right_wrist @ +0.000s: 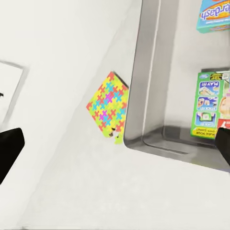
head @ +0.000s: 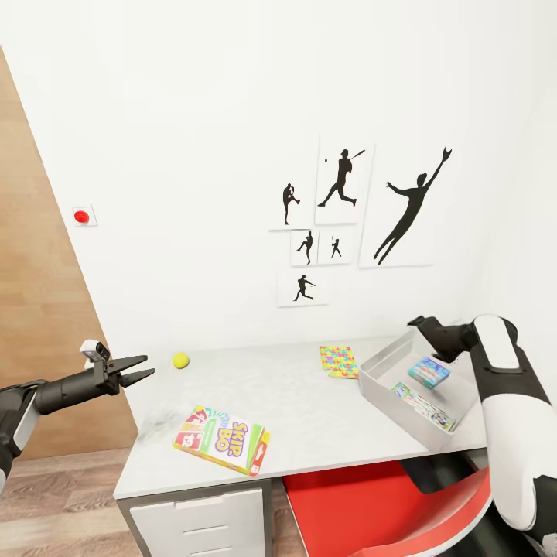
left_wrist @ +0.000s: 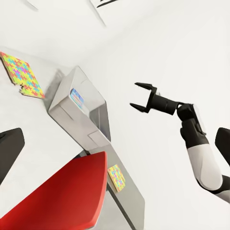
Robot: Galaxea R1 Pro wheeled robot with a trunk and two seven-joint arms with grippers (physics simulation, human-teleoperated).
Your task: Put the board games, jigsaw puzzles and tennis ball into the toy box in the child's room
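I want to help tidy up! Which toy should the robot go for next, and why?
Probably the tennis ball. The left gripper hangs beside the table with its jaws open and empty, and the ball is the toy closest to it. Two board games already lie in the toy box, while the Skip-Bo game and the jigsaw puzzles lie on the tabletop outside it.

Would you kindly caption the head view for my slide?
Open left claw hovers near the tennis ball; Skip-Bo game lies on the table, two games in the toy box.
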